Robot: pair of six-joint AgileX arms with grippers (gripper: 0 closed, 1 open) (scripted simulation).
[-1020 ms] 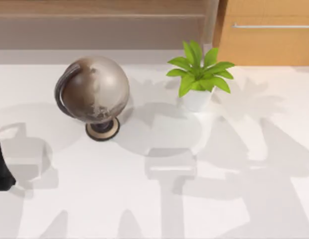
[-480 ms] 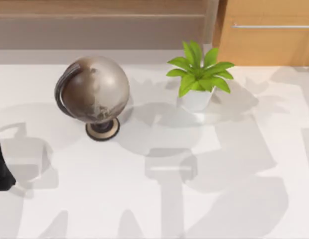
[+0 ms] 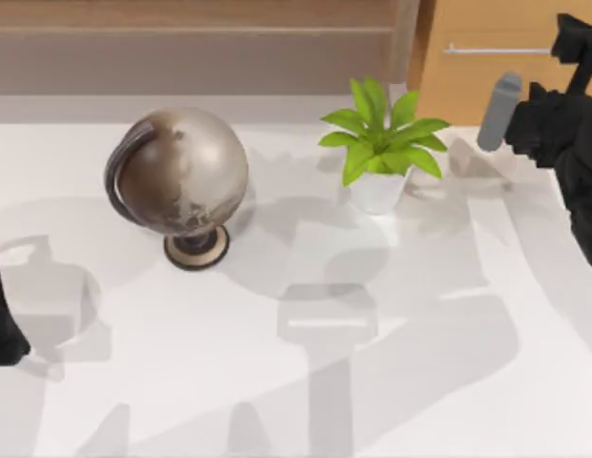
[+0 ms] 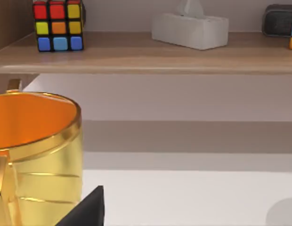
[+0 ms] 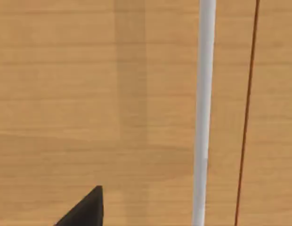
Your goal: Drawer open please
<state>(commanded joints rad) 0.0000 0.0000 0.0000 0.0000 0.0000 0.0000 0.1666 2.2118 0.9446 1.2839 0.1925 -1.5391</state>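
Half a second ago the right side of the top view held only shadows on the white counter; now the right arm has come in from that side, and the right gripper hangs at the far right edge, in front of the drawer. The drawer front, light orange-brown wood, sits at the far right corner behind the counter, and it looks flush and closed. Its thin silver handle runs across it toward the gripper, but I cannot tell whether the right fingers are spread or closed, nor whether they touch the bar. The globe on its round base and the potted plant stand where they did, well apart from each other, the plant just in front of the drawer's left edge. The left arm is parked at the left edge of the counter, and I cannot tell how its fingers are set. The right wrist view adds a close look at the wood grain and the silver bar. The left wrist view brings in a shiny gold cup with an orange inside, and a wooden shelf carrying a colour cube and a white tissue box.
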